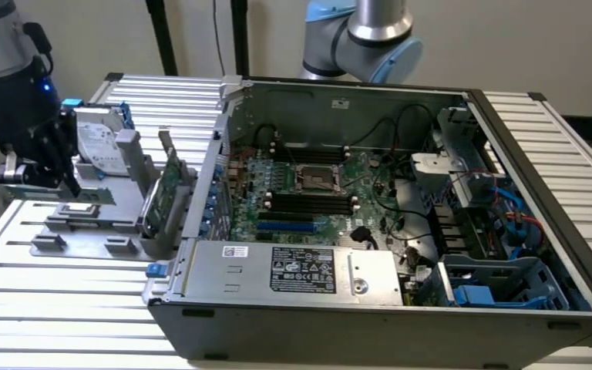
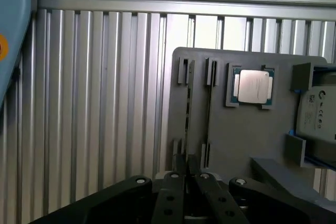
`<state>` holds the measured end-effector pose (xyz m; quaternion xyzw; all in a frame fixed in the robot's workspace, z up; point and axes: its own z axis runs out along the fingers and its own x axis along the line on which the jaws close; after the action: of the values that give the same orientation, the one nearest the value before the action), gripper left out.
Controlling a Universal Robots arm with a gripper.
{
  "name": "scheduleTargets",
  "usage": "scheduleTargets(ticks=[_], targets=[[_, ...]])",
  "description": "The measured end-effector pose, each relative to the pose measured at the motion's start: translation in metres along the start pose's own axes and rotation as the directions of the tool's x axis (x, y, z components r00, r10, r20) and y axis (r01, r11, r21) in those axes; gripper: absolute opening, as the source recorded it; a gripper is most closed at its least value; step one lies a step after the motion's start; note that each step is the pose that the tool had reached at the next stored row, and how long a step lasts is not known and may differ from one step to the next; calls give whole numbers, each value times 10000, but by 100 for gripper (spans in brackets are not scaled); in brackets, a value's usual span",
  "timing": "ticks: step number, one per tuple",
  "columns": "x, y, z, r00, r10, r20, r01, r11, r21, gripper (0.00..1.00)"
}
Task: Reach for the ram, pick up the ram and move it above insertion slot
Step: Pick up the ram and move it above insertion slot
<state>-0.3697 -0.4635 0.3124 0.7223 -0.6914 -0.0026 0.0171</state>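
Observation:
My gripper (image 1: 62, 183) hangs over the near-left part of a grey parts holder (image 1: 80, 231) that stands at the exterior view's left, outside the computer case. In the wrist view its dark fingers (image 2: 173, 190) meet close together, shut on the ram. A thin dark strip, the ram (image 2: 188, 114) seen edge-on, is held in the fingers, clear of a pair of slot guides on the holder plate (image 2: 241, 140). A second pair of guides (image 2: 210, 114) runs beside it. The gripper (image 2: 186, 166) holds the ram.
A silver processor chip (image 2: 253, 86) lies in a pocket on the holder. A hard drive (image 1: 99, 139) and a taller green expansion card (image 1: 164, 189) stand on it too. The open computer case (image 1: 378, 308) with its motherboard (image 1: 307, 189) sits to the exterior view's right. A second arm (image 1: 370, 38) is behind it.

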Motion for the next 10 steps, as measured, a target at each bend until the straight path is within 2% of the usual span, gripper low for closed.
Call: scheduleTargets(ticks=[6,10], targets=[[11,-142,-277,10000,-48,4,48,10000,-2,14],[22,-296,-445,10000,-62,20,62,10000,-27,14]])
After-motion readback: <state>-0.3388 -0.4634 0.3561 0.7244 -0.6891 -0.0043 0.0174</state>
